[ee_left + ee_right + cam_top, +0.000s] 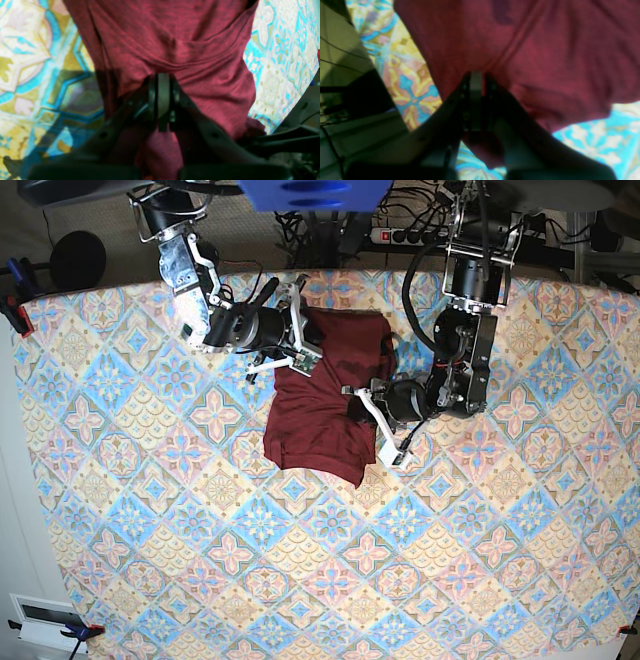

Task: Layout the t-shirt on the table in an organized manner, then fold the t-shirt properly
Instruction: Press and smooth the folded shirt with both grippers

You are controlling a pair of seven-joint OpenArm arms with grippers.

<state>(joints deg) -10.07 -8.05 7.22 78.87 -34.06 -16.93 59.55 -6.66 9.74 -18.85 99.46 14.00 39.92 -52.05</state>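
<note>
The dark maroon t-shirt (pixel 325 405) lies bunched on the patterned table (pixel 200 530), near its far middle. My left gripper (pixel 362 402) is at the shirt's right edge, and in the left wrist view this gripper (pixel 163 77) is shut on a fold of the t-shirt (pixel 175 42), with cloth bunched behind its fingers. At the shirt's upper left edge my right gripper (pixel 300 342) also pinches fabric. The right wrist view shows that gripper (pixel 476 75) shut on the t-shirt (pixel 545 50). The cloth between both grippers is wrinkled and part lifted.
A power strip with cables (pixel 410 235) runs behind the table's far edge. A blue object (pixel 315 192) hangs at the top centre. Clamps (pixel 12 310) hold the tablecloth at the left edge, and a white box (pixel 45 620) sits off the front-left corner.
</note>
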